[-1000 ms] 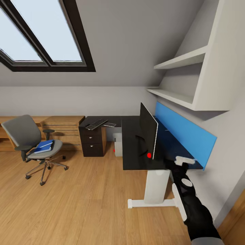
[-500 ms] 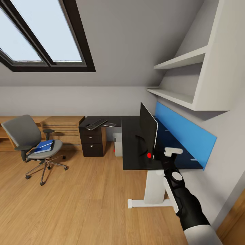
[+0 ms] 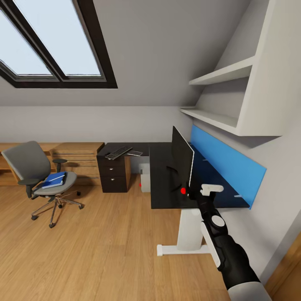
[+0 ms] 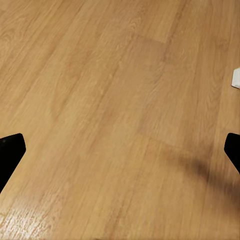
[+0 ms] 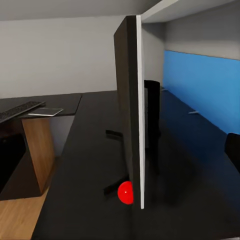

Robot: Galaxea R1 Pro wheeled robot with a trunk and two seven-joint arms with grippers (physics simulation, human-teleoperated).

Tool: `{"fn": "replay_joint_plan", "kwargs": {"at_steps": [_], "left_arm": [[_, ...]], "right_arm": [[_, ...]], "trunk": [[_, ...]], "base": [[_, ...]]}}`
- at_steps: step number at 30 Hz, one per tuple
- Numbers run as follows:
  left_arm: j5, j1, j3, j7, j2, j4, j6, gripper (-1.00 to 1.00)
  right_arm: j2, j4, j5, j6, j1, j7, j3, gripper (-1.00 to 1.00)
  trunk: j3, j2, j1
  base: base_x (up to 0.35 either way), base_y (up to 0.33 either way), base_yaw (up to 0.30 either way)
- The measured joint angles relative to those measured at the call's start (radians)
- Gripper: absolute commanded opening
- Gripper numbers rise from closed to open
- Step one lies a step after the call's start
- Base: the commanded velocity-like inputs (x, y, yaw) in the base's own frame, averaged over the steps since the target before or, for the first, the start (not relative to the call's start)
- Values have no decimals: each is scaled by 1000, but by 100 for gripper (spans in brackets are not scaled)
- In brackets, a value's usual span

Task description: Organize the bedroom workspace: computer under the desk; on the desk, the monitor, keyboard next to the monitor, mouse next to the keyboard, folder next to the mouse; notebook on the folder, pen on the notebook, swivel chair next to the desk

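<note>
Right pincer (image 3: 200,193) is hovering at the near end of the desk (image 3: 165,196), just beside the lower corner of the monitor (image 3: 182,161); cannot tell whether its fingers are spread or pressed together. In the right wrist view the monitor (image 5: 131,115) is standing upright, edge-on, red dot low at the near corner.

Left pincer (image 4: 120,150) is pointing at bare wooden floor (image 4: 100,90), fingers spread wide, gripping nothing.

Keyboard (image 3: 118,152) is lying on the far wing of the desk above the drawer unit (image 3: 112,173), overhanging its front edge. Computer (image 3: 144,177) is sitting under the desk.

Swivel chair (image 3: 42,179) is standing well apart from the desk, carrying the blue folder (image 3: 53,180) on its seat, with the notebook (image 3: 62,179) apparently on top of it.
</note>
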Motion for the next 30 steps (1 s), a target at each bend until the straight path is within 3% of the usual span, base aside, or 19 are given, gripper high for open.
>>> {"fn": "replay_joint_plan", "kwargs": {"at_steps": [30], "left_arm": [[2, 0, 1, 0, 0, 0, -2, 100]], "right_arm": [[-3, 2, 1, 0, 0, -1, -1, 100]], "trunk": [[0, 0, 0]], "base": [[182, 65, 0]]}}
